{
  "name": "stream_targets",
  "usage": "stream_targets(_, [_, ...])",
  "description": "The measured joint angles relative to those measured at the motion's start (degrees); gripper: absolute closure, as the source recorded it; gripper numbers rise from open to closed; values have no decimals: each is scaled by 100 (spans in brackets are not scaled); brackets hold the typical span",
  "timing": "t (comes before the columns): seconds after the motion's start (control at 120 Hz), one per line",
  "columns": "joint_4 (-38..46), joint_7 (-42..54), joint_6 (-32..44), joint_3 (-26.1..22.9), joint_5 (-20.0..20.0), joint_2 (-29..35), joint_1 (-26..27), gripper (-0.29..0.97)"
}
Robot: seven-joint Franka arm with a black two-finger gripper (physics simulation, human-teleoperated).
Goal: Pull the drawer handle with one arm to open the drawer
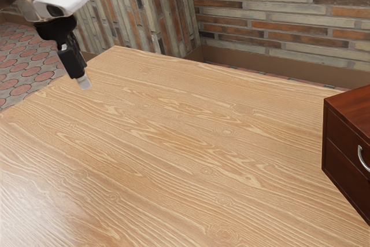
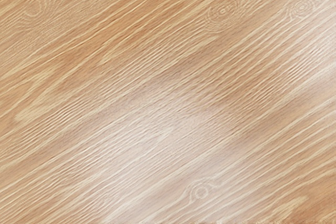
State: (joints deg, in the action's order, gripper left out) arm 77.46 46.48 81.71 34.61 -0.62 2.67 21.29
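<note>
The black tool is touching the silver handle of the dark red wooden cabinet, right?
No. The black tool hangs at the exterior view's left, far from the silver handle of the dark red wooden cabinet at its right edge.

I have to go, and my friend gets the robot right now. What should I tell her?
Gripper: hangs above the table at the exterior view's far left, holding nothing; open or shut can't be read.
Things: the cabinet stands at the exterior view's right edge, with the drawer handle on its front, far from the gripper.
Done: nothing; the drawer looks shut.
Left: cross the table, grasp the handle, pull.
</note>
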Motion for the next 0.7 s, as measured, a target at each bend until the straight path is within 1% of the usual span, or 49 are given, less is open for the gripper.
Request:
stream_targets(0.167, [2,340,-36,1,2,1,85,0])
stream_targets(0.45, [27,1771,353,-7,-60,-24,268,0])
stream_targets(0.583, [444,2360,603,-3,-182,13,428,0])
stream_targets(0.7, [971,2778,866,2,-293,202,748,0])
